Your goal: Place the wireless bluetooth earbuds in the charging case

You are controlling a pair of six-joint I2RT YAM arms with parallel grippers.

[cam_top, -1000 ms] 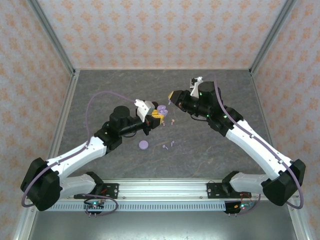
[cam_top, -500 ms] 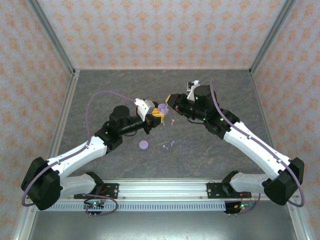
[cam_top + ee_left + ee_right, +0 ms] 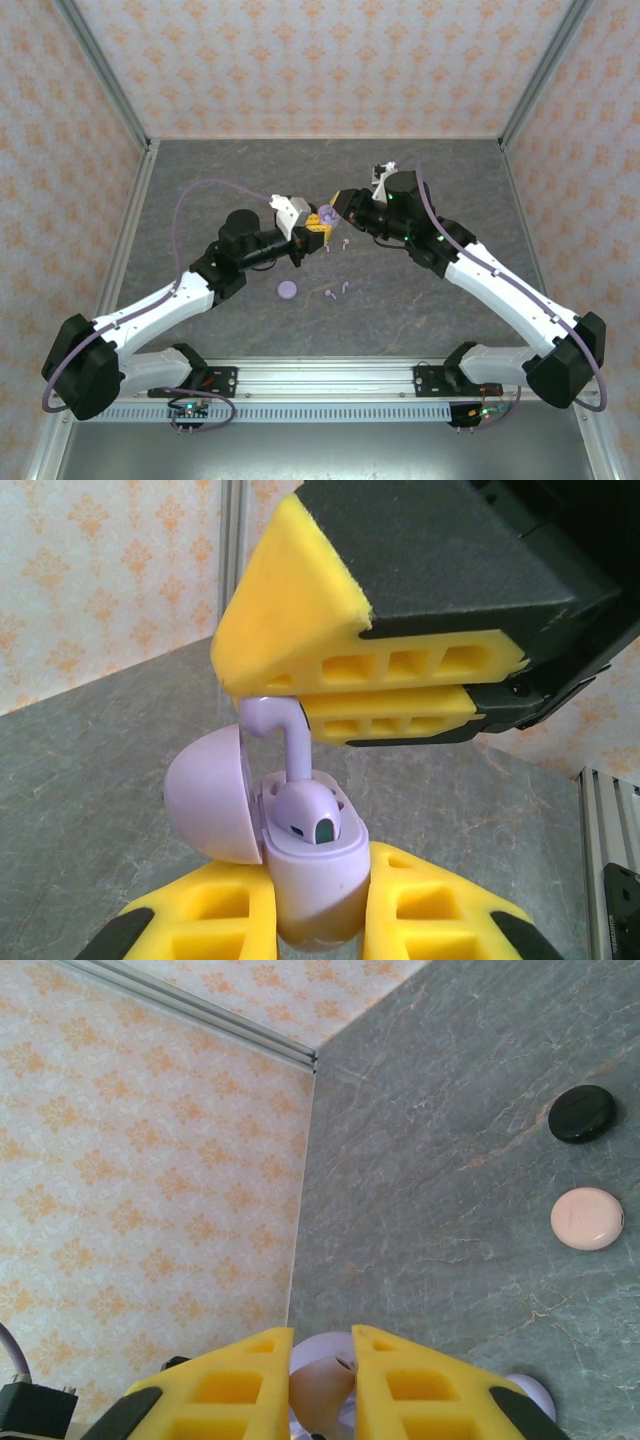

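The grey stone-patterned table (image 3: 200, 200) carries both arms, which meet over its middle. The left gripper (image 3: 315, 900) is clamped on the base of the open lavender charging case (image 3: 312, 875), holding it upright with its lid (image 3: 205, 795) swung to the side. Directly above the case, the right gripper (image 3: 265, 695) is pinched narrow on the head of a lavender earbud (image 3: 300, 815), whose stem points down at the case. A closed lavender case (image 3: 288, 290) lies on the table nearer the arm bases than the held case. A pink case (image 3: 587, 1218) and a black case (image 3: 583, 1113) lie well apart from it. Two loose earbuds (image 3: 337, 290) lie beside the closed case.
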